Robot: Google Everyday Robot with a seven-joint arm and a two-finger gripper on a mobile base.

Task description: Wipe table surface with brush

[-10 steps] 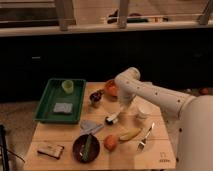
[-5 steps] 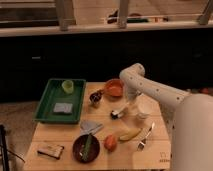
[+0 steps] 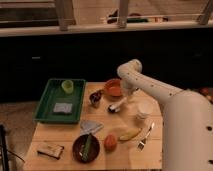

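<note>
Shifted since earlier: brush [image 3: 116, 106] slid across desk [image 3: 60, 132] toward orange bowl [image 3: 113, 88]; claw [image 3: 127, 99] pinched its white handle, dark head on wood.

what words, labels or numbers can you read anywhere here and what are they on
No text can be read anywhere in this view.
Flat packet at the front left of the table surface: any print is too blurred to read.
White cup, green tray, robot arm: no marks show.
Gripper, shut on the brush handle near the table's middle: no label shows.
</note>
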